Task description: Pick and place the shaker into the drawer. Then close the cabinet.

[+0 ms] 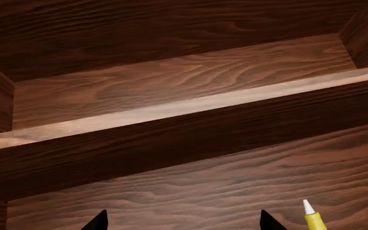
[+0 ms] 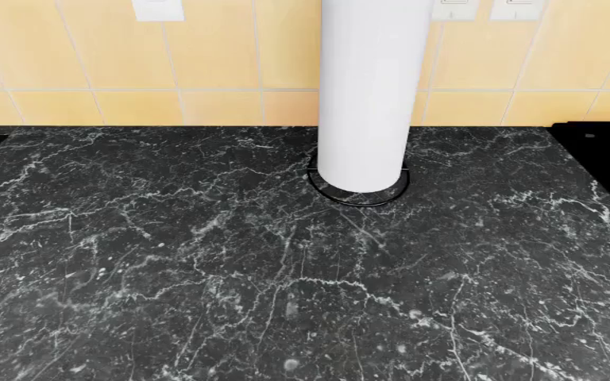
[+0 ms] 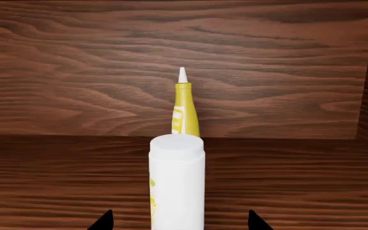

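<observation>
Black marble counter (image 2: 178, 278), yellow tiled wall (image 2: 72, 55).

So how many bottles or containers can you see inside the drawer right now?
2. A white cylindrical container stands between the right hand fingertips, and a yellow bottle with a white pointed tip stands just behind it. The drawer isn't fully shown, so others may be hidden.

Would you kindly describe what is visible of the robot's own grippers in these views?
Very little shows. In each wrist view only two small, plain black, pointed fingertips rise from the frame edge. No cables, markings or arm links are visible, and the head view shows neither arm.
</observation>
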### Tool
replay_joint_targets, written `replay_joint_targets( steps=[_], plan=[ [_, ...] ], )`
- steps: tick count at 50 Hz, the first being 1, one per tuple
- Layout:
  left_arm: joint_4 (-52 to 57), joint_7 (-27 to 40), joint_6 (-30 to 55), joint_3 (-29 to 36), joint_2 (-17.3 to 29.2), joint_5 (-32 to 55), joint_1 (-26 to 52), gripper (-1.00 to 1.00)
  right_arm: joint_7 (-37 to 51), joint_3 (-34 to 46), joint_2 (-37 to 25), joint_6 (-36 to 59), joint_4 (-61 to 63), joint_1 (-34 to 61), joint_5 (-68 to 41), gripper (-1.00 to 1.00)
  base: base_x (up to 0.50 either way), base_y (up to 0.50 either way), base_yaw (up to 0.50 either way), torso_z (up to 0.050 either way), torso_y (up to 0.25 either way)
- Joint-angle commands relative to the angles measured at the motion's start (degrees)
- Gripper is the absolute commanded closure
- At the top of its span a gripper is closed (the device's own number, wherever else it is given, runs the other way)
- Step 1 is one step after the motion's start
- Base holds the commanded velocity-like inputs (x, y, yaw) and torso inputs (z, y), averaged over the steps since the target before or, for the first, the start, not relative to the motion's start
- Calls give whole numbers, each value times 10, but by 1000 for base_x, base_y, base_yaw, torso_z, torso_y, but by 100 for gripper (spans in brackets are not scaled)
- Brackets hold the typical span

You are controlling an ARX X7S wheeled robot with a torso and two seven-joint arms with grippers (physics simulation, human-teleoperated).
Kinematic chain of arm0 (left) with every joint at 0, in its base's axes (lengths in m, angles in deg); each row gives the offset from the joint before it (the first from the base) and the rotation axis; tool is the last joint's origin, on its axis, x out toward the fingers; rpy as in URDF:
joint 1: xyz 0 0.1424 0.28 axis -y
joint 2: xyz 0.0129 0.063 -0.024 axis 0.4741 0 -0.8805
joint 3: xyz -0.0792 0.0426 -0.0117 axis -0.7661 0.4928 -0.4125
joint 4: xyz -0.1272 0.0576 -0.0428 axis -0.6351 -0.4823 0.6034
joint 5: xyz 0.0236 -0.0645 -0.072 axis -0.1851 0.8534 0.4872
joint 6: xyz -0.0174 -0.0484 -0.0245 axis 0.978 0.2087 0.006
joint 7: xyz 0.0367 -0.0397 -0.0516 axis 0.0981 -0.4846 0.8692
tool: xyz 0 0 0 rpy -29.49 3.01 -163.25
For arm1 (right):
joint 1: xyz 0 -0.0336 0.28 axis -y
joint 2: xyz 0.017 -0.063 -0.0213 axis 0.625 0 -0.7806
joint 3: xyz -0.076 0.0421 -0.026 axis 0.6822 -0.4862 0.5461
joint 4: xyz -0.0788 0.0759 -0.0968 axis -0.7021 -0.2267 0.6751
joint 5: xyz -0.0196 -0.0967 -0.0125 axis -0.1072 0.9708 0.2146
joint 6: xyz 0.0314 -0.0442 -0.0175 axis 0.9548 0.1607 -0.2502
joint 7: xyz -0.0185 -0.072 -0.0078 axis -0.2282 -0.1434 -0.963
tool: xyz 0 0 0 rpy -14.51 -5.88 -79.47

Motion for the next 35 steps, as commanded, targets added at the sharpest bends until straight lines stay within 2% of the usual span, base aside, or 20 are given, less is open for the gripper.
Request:
replay_joint_targets(
  steps=[1,17,35],
  plan=[
    [-17,-6,-11,-6,1,-12,0,-100,71,3,-7,0,-10,0,-83,-100,0,0,0,0,0],
    [-63,-1,-45,-1,2,-9,0,-100,45,8,-16,-66,-80,0,-38,-100,0,0,0,0,0],
    [-115,13,-85,8,8,8,-1,-100,61,1,0,-141,-171,0,-79,-100,0,0,0,0,0]
  ],
)
